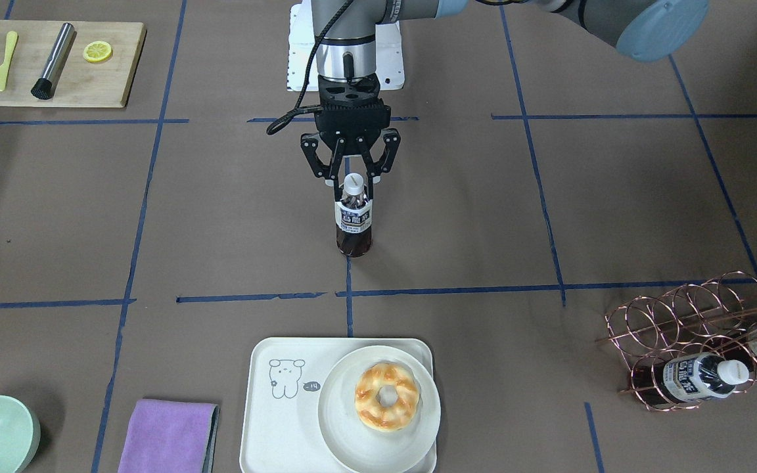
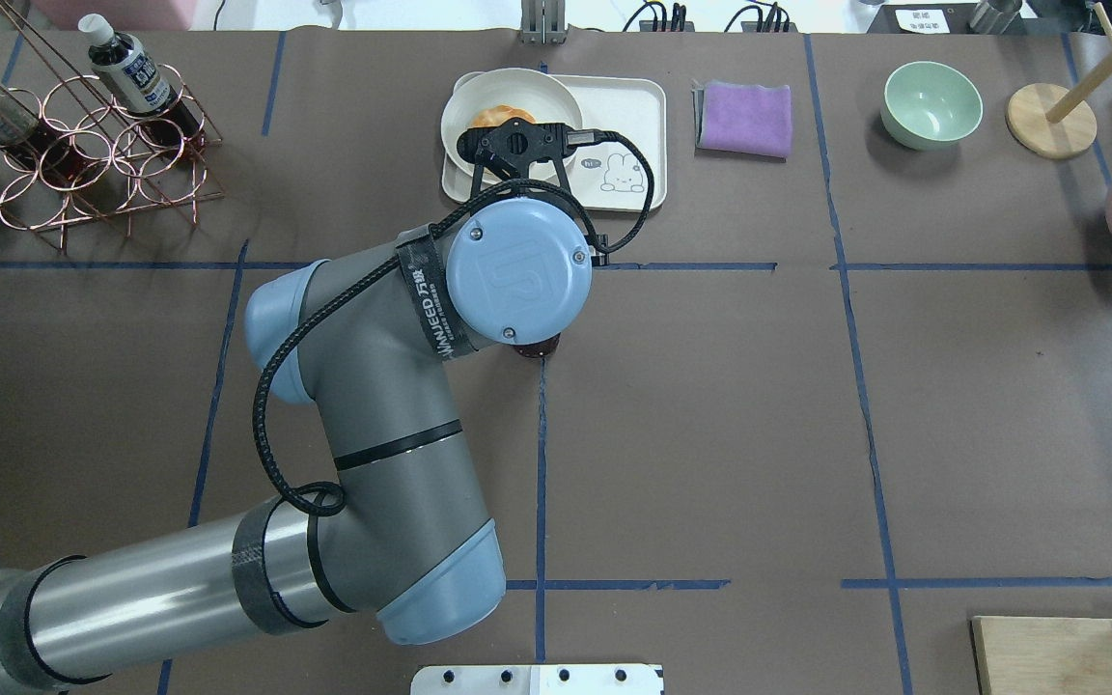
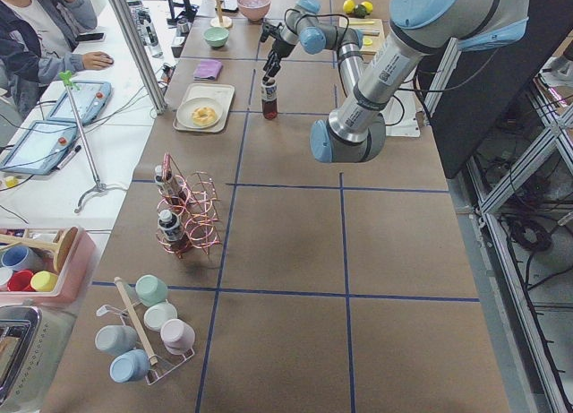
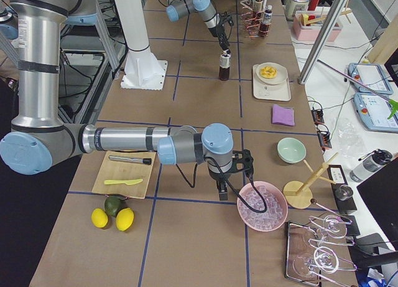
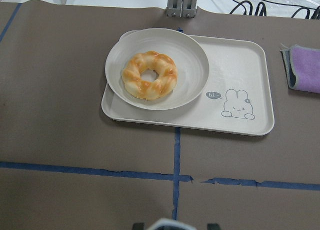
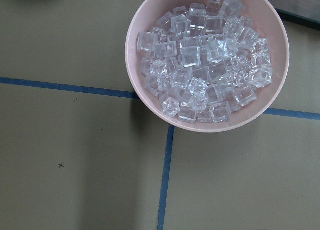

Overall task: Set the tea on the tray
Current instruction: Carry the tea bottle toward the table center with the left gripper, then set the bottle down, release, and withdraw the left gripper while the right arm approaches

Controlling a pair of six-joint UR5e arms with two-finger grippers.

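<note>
As the front-facing camera looks at the robot, the left gripper (image 1: 352,187) hangs at a tilt over the middle of the table (image 1: 483,217). Its two fingers (image 1: 332,176) are opening around the neck of the tea (image 1: 354,226), one at each side just under the white cap, so it is letting go of the bottle. The tea stands upright on the table, well apart from the tray (image 1: 273,433), which lies at the operators' edge and carries a round plate (image 1: 336,414) with a ring-shaped bread (image 1: 386,396). Near the tray lies a purple cloth (image 1: 168,437), and a copper wire rack (image 1: 700,341) off to one side holds two more bottles. In the overhead view the left arm covers nearly all of the tea, and only a dark bit of its base shows under the wrist. The exterior left view shows the bottle upright under the gripper, on the robot's side of the tray. In the exterior right view the right gripper (image 4: 221,188) is well above the table, near a pink bowl (image 4: 242,209) of ice cubes; I cannot tell how far its fingers are open. The left wrist view shows the tray ahead, with the white cap at the bottom edge. The right wrist view shows the pink bowl and its ice
</note>
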